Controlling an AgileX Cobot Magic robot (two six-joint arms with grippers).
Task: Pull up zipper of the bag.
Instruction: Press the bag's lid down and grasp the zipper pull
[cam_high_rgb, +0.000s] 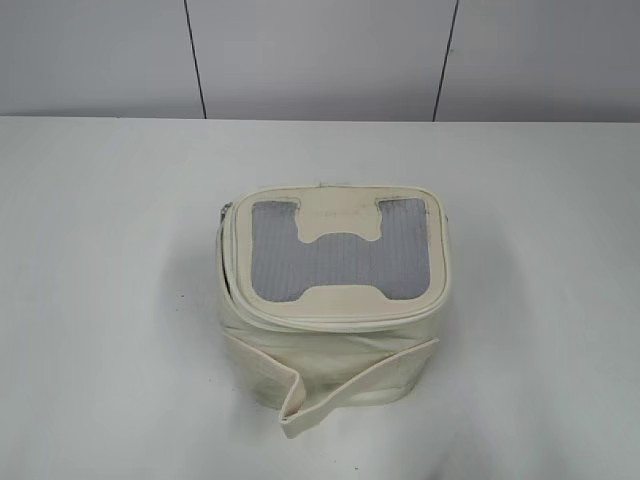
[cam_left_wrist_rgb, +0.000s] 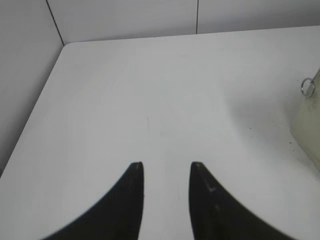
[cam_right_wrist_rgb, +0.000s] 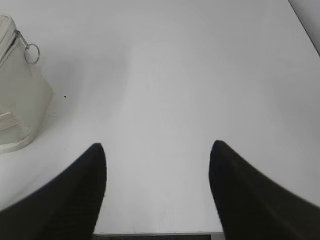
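Both wrist views crop the bag (cam_right_wrist_rgb: 20, 95) at their edges.

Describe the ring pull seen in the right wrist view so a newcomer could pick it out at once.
Start at the white table, then find the cream bag at its left edge. Near the bag's top hangs a small silver ring pull on the zipper, the only metal loop there.

A plain white matte surface (cam_high_rgb: 100, 300) fills the scene, faintly scuffed and dotted with a few dark specks. Behind it stands a pale grey panelled wall (cam_high_rgb: 320, 55), divided by thin dark vertical seams.
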